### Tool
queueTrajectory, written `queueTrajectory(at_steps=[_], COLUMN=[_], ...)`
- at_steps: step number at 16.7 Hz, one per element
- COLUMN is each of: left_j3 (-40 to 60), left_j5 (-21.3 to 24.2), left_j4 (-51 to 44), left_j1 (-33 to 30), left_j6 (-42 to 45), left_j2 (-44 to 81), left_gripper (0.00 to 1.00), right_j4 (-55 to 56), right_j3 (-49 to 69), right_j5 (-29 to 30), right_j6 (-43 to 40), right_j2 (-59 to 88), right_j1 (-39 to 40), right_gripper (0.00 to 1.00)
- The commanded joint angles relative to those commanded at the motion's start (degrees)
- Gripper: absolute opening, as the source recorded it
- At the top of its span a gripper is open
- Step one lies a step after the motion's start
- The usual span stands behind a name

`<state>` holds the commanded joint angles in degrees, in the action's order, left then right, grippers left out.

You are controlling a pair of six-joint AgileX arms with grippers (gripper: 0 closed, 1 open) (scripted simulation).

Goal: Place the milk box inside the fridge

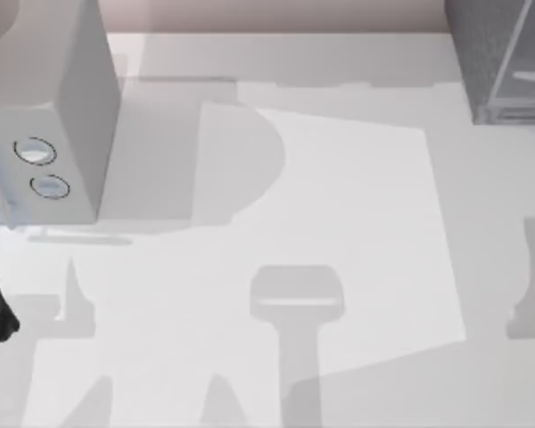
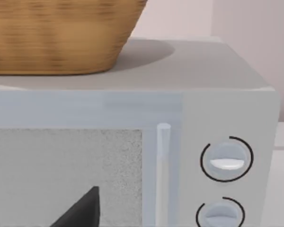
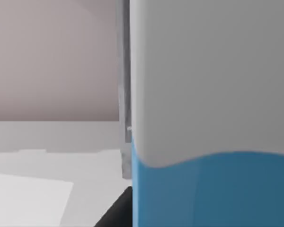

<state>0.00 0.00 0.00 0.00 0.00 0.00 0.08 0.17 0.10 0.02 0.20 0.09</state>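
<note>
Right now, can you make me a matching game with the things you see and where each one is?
Things:
1. tan woven basket
2. dark grey speckled fridge
3. white-and-blue milk box
4. two round dials

Places:
a. top view's far right corner
b. on top of the light grey box
c. on the front of the light grey box
d. close up before the right wrist camera

Pairs: 1-b, 2-a, 3-d, 4-c
</note>
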Motion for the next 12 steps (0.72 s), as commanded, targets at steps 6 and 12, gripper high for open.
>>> queueTrajectory(at_steps=[6,12], left_j3=[0.00,0.00], left_j5=[0.00,0.00], left_j4=[0.00,0.00], left_j1=[0.00,0.00], left_j6=[0.00,0.00], left_j2=[0.00,0.00], left_gripper=[1.00,1.00], right_j4=[0.00,8.91], right_j3=[-0.11,7.14], right_j5=[-0.01,-2.10], right_j6=[0.12,0.37], right_j2=[0.07,12.65], right_j1=[0.09,-1.81], right_gripper=[0.00,0.00])
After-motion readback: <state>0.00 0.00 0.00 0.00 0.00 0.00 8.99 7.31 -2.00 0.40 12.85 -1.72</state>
